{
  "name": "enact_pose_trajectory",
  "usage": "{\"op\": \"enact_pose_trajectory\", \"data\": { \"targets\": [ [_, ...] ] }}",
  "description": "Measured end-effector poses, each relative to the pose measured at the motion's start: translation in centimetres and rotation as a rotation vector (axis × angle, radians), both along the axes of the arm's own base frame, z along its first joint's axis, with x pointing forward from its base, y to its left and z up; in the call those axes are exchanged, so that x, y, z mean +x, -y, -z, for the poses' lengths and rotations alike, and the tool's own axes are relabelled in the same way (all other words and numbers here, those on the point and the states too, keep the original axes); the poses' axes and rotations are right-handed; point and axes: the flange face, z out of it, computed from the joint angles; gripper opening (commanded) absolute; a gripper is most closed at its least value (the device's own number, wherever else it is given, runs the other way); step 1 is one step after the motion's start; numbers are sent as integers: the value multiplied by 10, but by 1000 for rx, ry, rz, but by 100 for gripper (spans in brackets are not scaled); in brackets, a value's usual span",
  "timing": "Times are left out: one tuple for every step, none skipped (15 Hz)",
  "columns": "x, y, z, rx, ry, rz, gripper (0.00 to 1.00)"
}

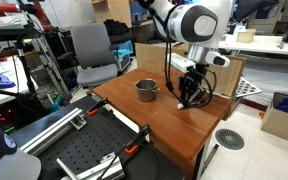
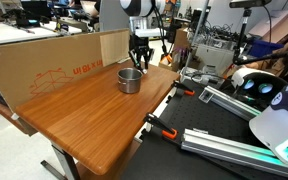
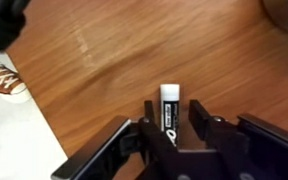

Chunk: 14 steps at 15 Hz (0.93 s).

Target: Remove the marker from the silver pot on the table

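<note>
The gripper is opening around the marker, whose pale end pokes out between its fingers over the table, beside the silver pot.

Grey office chair, cardboard panel, pale floor, perhaps a round drain

text check: nothing legible | cardboard panel along the far edge of the bench, exterior view: short line of red print beside a red line drawing, characters too small to read | marker, wrist view: dark label band with pale lettering, blurred, unreadable | 0 readable numbers or brands
</note>
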Motion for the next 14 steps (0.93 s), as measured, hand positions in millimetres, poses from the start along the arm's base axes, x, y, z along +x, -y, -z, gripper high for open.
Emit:
{"op": "enact_pose_trajectory", "data": {
  "targets": [
    [1, -1, 0, -1, 1, -2, 81],
    [2, -2, -1, -2, 3, -4, 89],
    [3, -2, -2, -2, 5, -5, 96],
    [4, -3, -2, -2, 7, -7, 100],
    [5, -3, -3, -3, 9, -8, 100],
    [6, -4, -4, -3, 11, -9, 100],
    [7, -4, -5, -3, 14, -10, 100],
    [8, -5, -6, -3, 17, -11, 100],
    [9, -6, -8, -3, 20, -12, 100],
    [9, -6, -11, -3, 24, -14, 100],
    [9, -7, -15, -2, 28, -15, 100],
    [8, -7, -21, -1, 33, -15, 100],
    [5, -8, -28, 1, 38, -17, 100],
    [1, -9, -36, 3, 43, -23, 100]
  ]
}}
